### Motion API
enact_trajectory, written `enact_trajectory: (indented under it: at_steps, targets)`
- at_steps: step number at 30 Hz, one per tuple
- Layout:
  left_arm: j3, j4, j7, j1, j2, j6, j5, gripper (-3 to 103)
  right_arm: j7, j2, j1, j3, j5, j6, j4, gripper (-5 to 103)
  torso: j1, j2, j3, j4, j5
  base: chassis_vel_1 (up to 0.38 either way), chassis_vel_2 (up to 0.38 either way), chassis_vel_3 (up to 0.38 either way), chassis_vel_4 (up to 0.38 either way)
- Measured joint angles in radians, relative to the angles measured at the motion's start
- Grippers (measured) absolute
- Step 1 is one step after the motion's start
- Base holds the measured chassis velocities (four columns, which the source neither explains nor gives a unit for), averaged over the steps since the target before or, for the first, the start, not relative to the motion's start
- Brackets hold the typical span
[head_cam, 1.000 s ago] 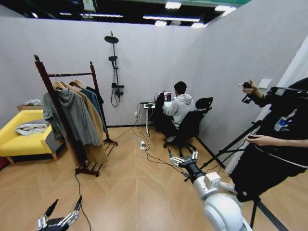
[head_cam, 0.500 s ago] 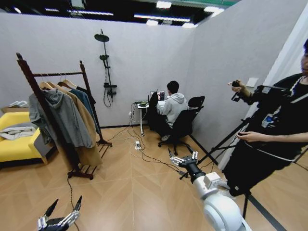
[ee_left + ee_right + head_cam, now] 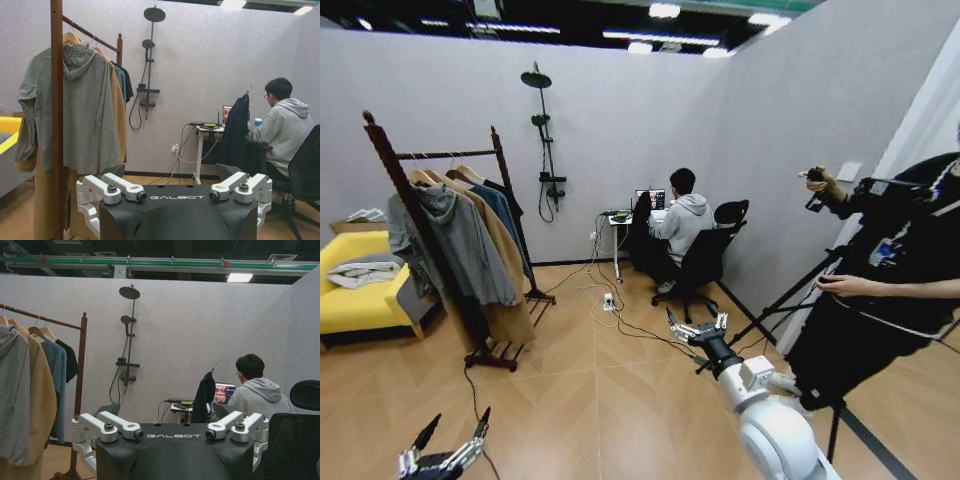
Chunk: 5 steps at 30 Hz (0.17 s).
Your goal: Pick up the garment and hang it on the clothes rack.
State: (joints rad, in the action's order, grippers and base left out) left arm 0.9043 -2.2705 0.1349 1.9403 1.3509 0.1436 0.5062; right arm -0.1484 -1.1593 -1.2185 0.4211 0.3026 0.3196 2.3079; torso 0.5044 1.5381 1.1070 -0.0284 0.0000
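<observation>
The garment [image 3: 642,216], black and thin, hangs on a hanger at the edge of a small desk by the back wall; it also shows in the wrist views [image 3: 235,131] [image 3: 204,398]. The clothes rack [image 3: 451,154] stands at the left, dark red-brown, carrying a grey hoodie [image 3: 460,243], a tan coat and a blue shirt. Its post [image 3: 56,100] is close to my left gripper [image 3: 175,191]. That left gripper [image 3: 450,446] hangs low at the bottom left, open and empty. My right gripper [image 3: 697,326] reaches forward at mid-floor, open and empty, far from the garment.
A yellow sofa [image 3: 348,292] sits left of the rack. Cables and a power strip [image 3: 612,300] lie across the wooden floor. A person sits in an office chair [image 3: 705,265] at the desk. Another person stands by a tripod [image 3: 790,305] on the right.
The whole picture has shifted sideways and partly back, so the camera has turned. Both grippers hold the same pose, open.
</observation>
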Motion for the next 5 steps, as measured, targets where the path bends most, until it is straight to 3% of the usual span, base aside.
enact_trajectory:
  at_steps: [5]
  targets:
    - [0.0,0.0,0.0,0.0,0.0,0.0,0.0,100,-0.003,-0.003,-0.013,0.0,0.0,0.003,0.013,100,0.0,0.0,0.0,0.0,-0.0001,0.0,0.0,0.0,0.0]
